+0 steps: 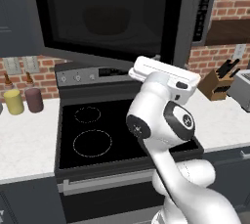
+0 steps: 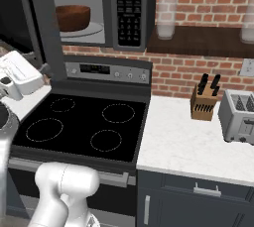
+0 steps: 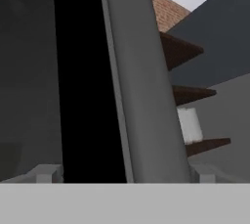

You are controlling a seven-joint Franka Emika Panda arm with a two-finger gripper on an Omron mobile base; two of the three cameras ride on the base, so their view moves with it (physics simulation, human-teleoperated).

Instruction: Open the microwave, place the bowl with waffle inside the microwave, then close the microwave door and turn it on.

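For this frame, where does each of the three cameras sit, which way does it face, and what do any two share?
Left base view: behind the arm's left, facing the stove and the swung-out microwave door; white arm lower right.
Right base view: behind its right, facing the open microwave, the bowl inside; arm lower left.
Hand view: on the hand, close on the door's grey edge.
Both base views share stove and knife block.

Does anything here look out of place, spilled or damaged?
Nothing looks spilled or damaged. The microwave door hangs open over the stove, with the bowl already inside the microwave; that fits the task.
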